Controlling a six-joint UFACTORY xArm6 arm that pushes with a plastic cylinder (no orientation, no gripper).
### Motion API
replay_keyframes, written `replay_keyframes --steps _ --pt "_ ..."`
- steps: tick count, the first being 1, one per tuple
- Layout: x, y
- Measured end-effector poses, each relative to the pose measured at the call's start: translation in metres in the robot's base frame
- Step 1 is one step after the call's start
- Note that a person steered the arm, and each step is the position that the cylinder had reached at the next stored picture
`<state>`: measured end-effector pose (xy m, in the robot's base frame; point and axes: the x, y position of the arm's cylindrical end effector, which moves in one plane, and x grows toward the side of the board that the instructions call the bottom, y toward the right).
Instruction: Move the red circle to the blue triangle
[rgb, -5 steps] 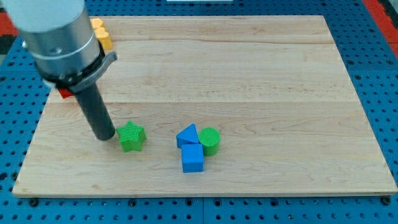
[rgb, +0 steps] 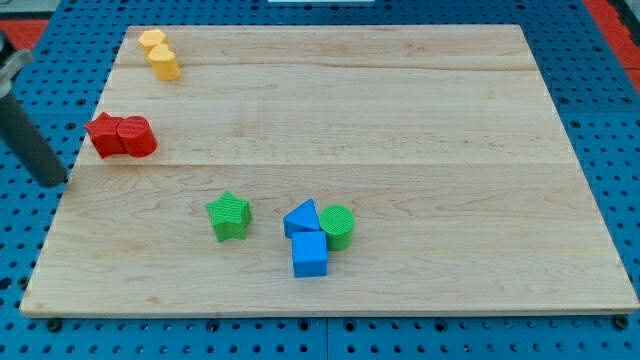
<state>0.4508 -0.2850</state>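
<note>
The red circle (rgb: 137, 137) lies near the board's left edge, touching a red star-like block (rgb: 104, 134) on its left. The blue triangle (rgb: 300, 217) lies low in the middle of the board, with a blue cube (rgb: 309, 254) just below it and a green circle (rgb: 337, 226) on its right. My tip (rgb: 53, 181) is off the board's left edge, left of and below the red blocks, apart from them.
A green star (rgb: 229, 216) lies left of the blue triangle. Two yellow blocks (rgb: 160, 54) sit at the board's top left corner. The wooden board (rgb: 400, 120) rests on a blue pegboard.
The rod has swung left from beside the green star to off the board's left edge, uncovering the red blocks. The green star has shifted slightly right.
</note>
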Motion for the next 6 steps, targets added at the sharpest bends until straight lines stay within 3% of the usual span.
replay_keyframes --steps 1,2,3,4,5,6 --pt "-0.049 0.031" --pt "-0.062 -0.017" --pt "-0.073 0.023" --pt "-0.039 0.115" --pt "0.001 0.155" --pt "0.010 0.183"
